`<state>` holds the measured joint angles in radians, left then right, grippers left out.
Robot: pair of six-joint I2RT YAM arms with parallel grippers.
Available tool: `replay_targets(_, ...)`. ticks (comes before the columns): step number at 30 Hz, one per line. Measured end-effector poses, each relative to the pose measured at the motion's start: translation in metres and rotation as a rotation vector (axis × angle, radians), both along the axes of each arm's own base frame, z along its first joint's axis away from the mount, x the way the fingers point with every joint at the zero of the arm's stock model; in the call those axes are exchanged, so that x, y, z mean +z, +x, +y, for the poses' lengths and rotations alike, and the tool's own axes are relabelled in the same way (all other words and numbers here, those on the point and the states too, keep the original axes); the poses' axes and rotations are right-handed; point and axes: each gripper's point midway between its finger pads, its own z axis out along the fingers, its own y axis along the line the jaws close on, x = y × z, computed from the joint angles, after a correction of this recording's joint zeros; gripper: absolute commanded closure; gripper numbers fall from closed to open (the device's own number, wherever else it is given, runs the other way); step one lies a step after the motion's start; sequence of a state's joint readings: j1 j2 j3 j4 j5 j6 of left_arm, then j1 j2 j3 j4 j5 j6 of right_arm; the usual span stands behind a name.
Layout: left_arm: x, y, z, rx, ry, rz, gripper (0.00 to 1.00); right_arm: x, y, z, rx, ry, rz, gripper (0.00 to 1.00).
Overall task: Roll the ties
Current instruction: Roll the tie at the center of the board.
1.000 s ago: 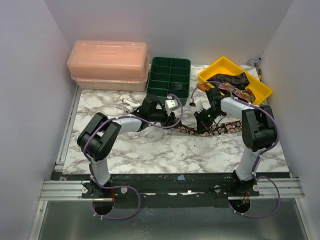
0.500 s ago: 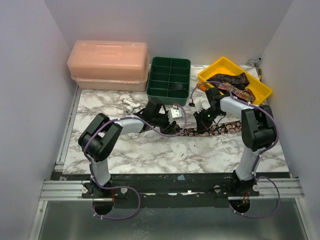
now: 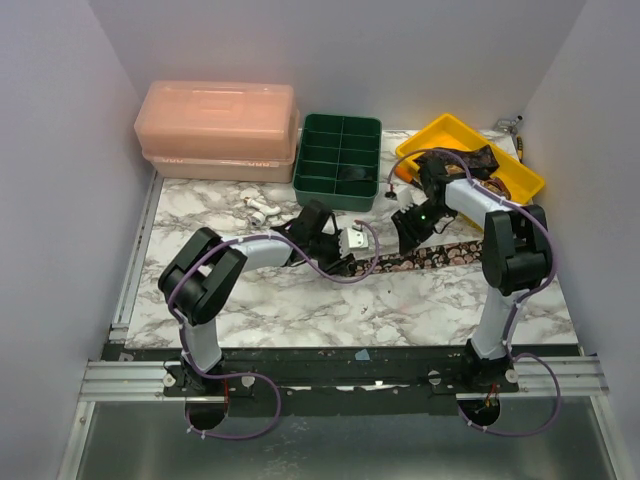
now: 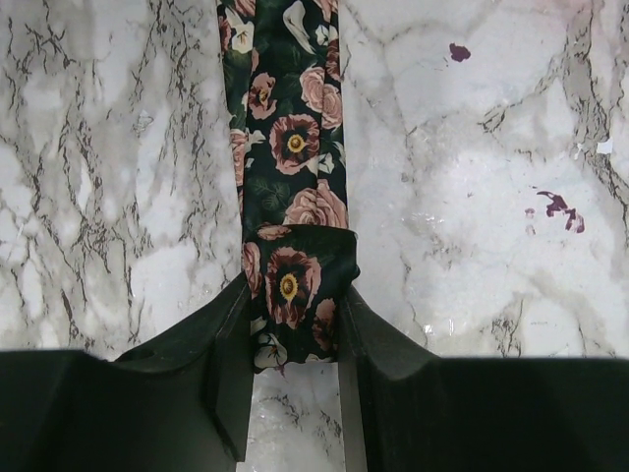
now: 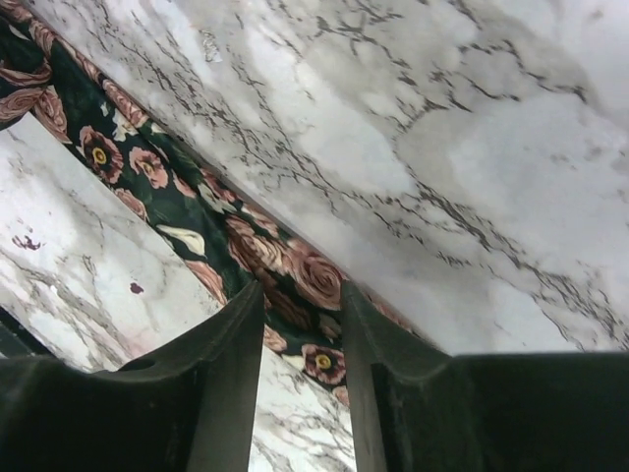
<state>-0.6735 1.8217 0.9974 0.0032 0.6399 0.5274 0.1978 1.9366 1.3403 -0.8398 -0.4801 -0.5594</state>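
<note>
Top cam: our right gripper (image 3: 408,224) just let go & lifted, so the tie (image 3: 445,252) lies right under it.

Left wrist: left gripper (image 4: 293,300) is pinching the tie's folded end btwn its fingers.

Right wrist: jaws parted, nothing held, tie below them.

Rolling's on the left now imo.

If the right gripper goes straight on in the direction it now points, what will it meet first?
The right gripper would most likely meet the floral tie first; it crosses the gap between the fingers, flat on the marble table. Depth is unclear.
</note>
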Motion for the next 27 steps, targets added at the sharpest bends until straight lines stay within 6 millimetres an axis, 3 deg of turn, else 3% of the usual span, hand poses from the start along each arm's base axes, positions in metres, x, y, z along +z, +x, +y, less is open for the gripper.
replay_targets(4,-0.004,0.000,0.002,0.009,0.024,0.014,0.84,0.008,0.002,-0.005,-0.037,0.010,0.020,0.55)
replay_targets(7,-0.005,0.006,-0.001,0.017,0.037,0.022,0.84,0.014,-0.005,0.003,-0.064,0.066,0.066,0.55)
replay_targets(14,-0.006,0.009,-0.003,0.024,0.049,0.017,0.83,0.037,-0.010,0.051,-0.217,0.313,0.213,0.50)
replay_targets(22,-0.007,0.008,-0.004,0.025,0.057,0.010,0.82,0.029,-0.036,0.102,-0.327,0.407,0.390,0.50)
replay_targets(27,-0.007,0.007,-0.005,0.022,0.060,0.010,0.82,0.030,-0.038,0.124,-0.333,0.435,0.408,0.52)
